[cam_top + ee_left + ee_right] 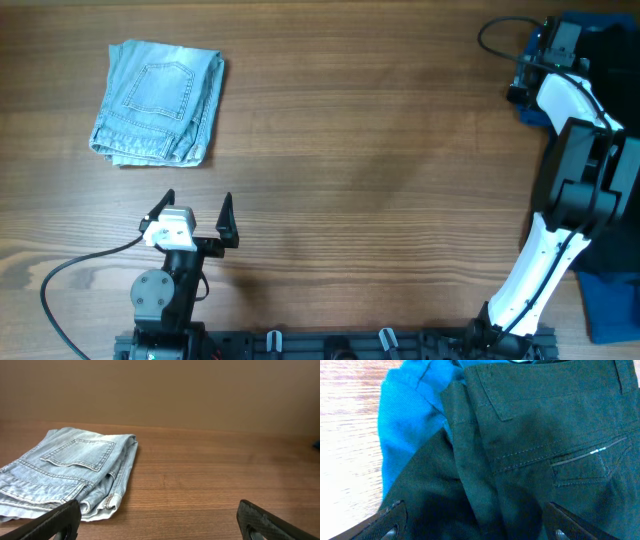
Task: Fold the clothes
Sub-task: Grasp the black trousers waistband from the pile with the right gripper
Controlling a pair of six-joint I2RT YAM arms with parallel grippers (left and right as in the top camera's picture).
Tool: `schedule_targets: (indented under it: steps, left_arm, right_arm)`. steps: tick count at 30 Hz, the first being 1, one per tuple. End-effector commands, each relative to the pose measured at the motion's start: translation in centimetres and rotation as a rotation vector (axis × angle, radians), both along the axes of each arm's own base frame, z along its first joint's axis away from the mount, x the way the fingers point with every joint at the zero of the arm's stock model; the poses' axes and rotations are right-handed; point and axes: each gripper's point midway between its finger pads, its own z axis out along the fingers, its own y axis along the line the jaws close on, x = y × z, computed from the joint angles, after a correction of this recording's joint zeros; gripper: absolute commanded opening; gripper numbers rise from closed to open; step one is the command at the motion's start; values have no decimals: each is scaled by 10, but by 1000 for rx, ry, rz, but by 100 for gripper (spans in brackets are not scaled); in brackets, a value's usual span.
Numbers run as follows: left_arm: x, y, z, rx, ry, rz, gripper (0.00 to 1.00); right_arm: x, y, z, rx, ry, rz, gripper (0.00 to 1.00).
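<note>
Denim piece (158,103) lies folded on bench (380,150), left side, ahead of my left pincer (197,208) and apart from it. Left pincer is released, fingers spread wide, nothing between. My right pincer (480,522) hangs at the far right edge over the black garment (530,450), fingers wide apart, released. Black garment is rumpled, touching the royal-blue garment (405,415).

a robotics lab, by the look: wood-grain surface (380,150), left arm (160,295) and right arm (545,255) mounted on a black rail (300,346) at its edge, a loose cable (70,262), a plain beige wall (175,390) behind.
</note>
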Motion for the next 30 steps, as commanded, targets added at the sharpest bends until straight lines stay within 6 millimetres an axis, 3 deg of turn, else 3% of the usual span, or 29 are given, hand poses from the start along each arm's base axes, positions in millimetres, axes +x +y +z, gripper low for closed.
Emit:
schedule_targets:
  steps: [1,3,11,14,19,23,26,29,30]
  left_arm:
    - [0,1,-2,15,-1,0,100]
    - [0,1,-2,15,-1,0,100]
    - [0,1,-2,15,-1,0,100]
    - [0,1,-2,15,-1,0,100]
    - [0,1,-2,15,-1,0,100]
    - [0,1,-2,15,-1,0,100]
    - [0,1,-2,15,-1,0,100]
    - [0,1,-2,15,-1,0,100]
    - [0,1,-2,15,-1,0,100]
  right_arm:
    - [3,-10,4,-64,7,-4,81]
    - [1,-12,1,-51,4,-5,73]
    - [-10,-26,-11,-4,19,-5,71]
    - [-9,-28,-10,-16,25,20,56]
    - [-6,-30,0,-37,14,31,6]
    - [-3,-29,26,-48,-32,30,4]
    - [0,-6,39,-44,-22,68,4]
    - [12,52,51,-21,-25,149,4]
    - [18,85,51,-7,-23,195,4]
